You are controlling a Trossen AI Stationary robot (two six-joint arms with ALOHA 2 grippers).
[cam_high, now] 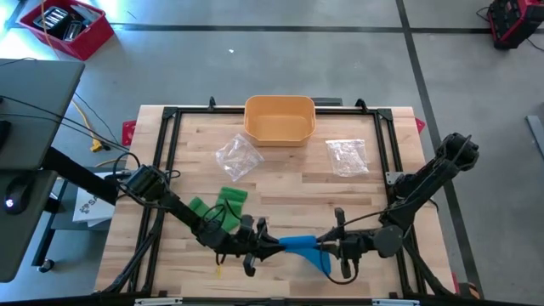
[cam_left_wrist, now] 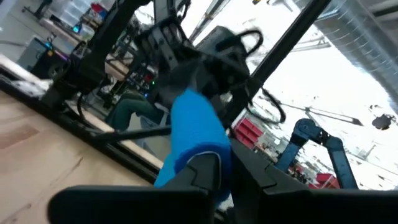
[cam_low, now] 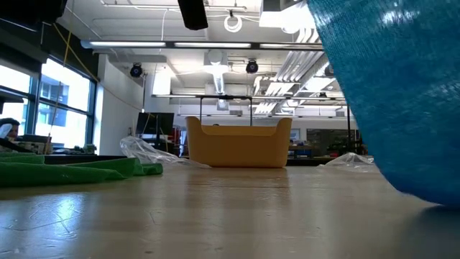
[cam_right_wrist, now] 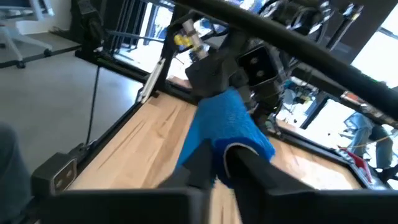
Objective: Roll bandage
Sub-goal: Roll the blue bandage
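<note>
You have the blue bandage, soft and limp, stretched at the bench's near edge, both the left gripper and right gripper clamped on its ends; hold the edges.

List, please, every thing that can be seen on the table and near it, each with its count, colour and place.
bandage: one, blue, near front edge, stretched between both tools
loose folded bandage: one, green, front left part
tub: one, tan, back middle
plastic bags: two, clear, one in front of the tub to its left, the other to its right
table: one, light wood with black frame
crate: one, red, on floor, back left
left tool: one, dark, shut on bandage's left end
right tool: one, dark, shut on bandage's right end
</note>
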